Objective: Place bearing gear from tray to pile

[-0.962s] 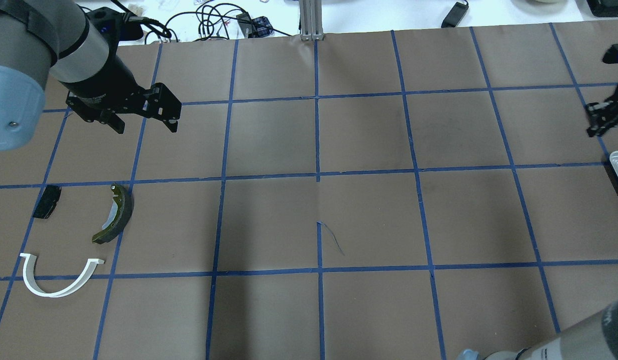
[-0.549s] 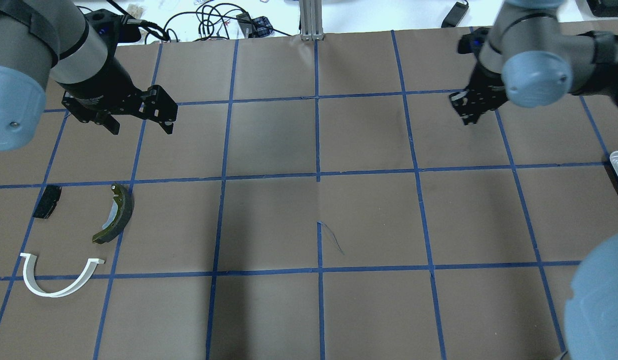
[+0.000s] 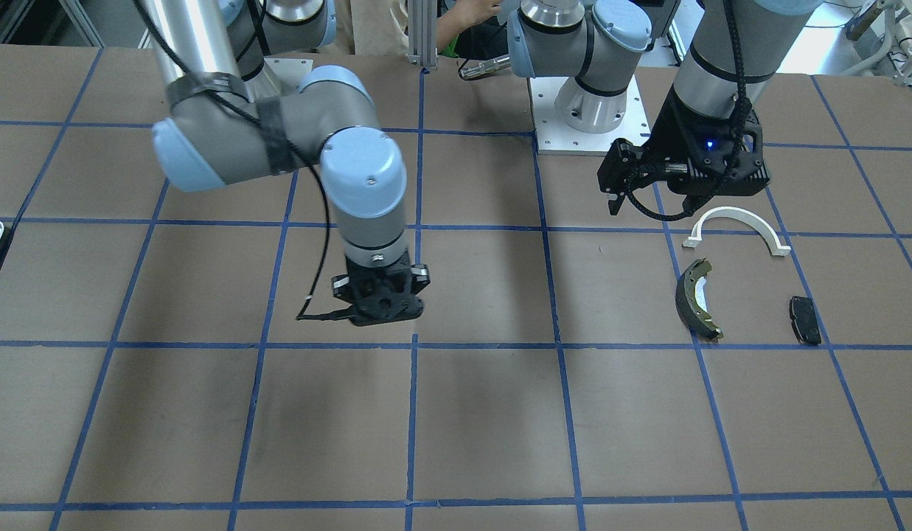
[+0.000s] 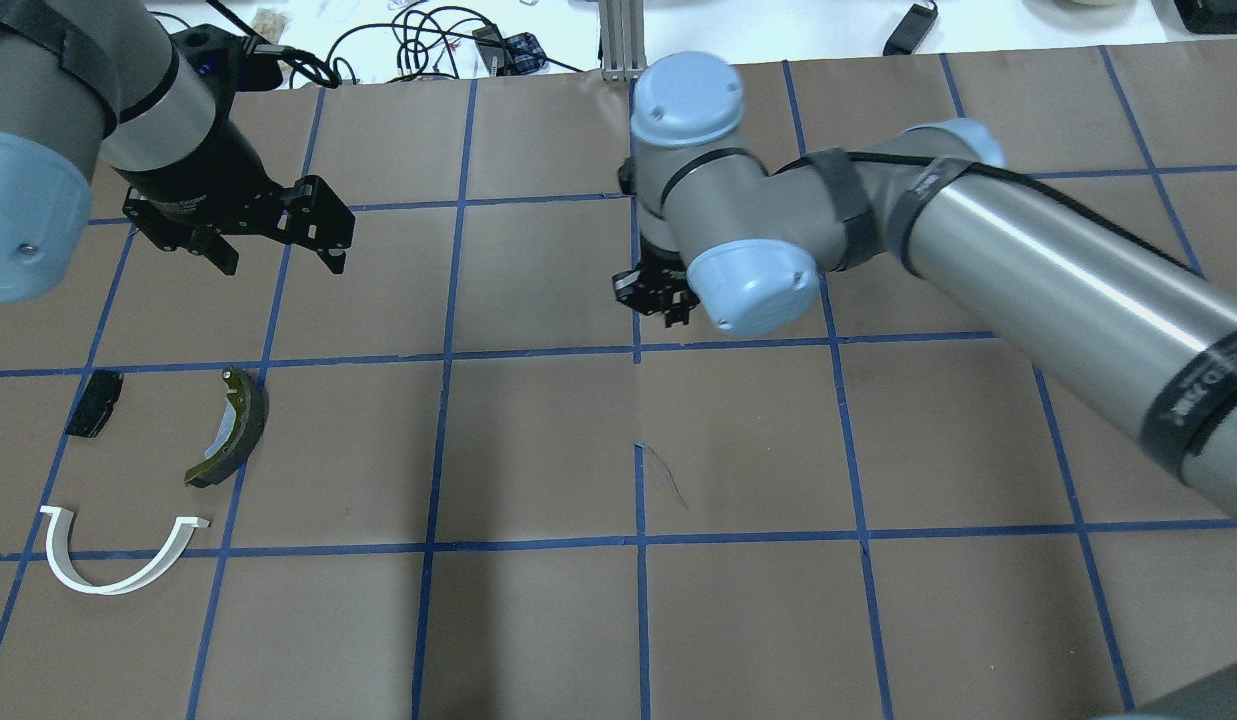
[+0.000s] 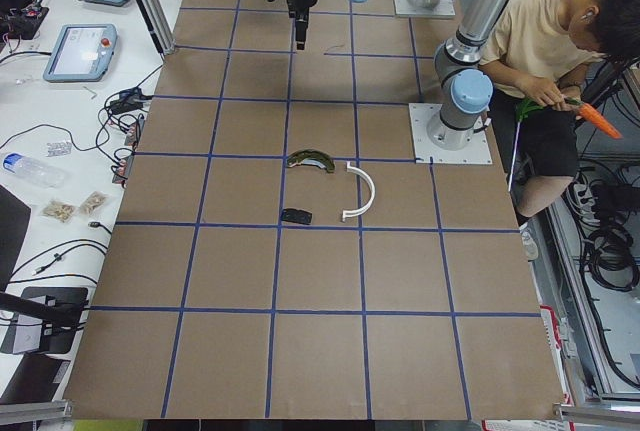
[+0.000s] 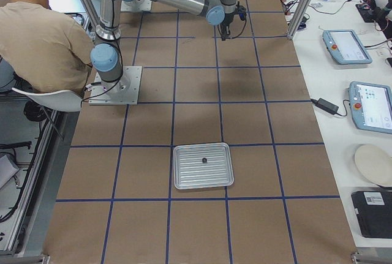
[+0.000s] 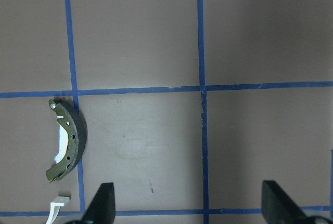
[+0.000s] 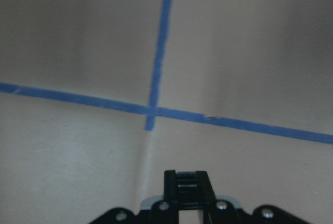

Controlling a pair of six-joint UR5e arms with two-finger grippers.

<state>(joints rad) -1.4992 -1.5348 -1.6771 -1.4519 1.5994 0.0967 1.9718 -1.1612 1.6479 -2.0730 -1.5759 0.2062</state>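
The tray point(image 6: 187, 178) lies on the table's right part. My right gripper point(image 4: 661, 303) hangs over the table's middle, far from the tray. Its fingers point(image 8: 186, 182) are nearly closed in the right wrist view, with a small dark part, seemingly the bearing gear point(image 8: 148, 201), held between them. The pile lies at the left: a white arch point(image 4: 118, 565), a dark brake shoe point(image 4: 233, 430) and a black pad point(image 4: 93, 403). My left gripper point(image 4: 278, 258) hovers open and empty above the table, beyond the brake shoe point(image 7: 66, 141).
A small dark part point(image 6: 203, 160) sits in the middle of the tray. The table is brown paper with a blue tape grid. A person point(image 5: 540, 61) sits behind the robot base. Cables and tablets lie past the far table edge.
My right arm has swept left from the table's right edge, by the tray, to the table's centre. The left gripper has hardly moved and stays open.
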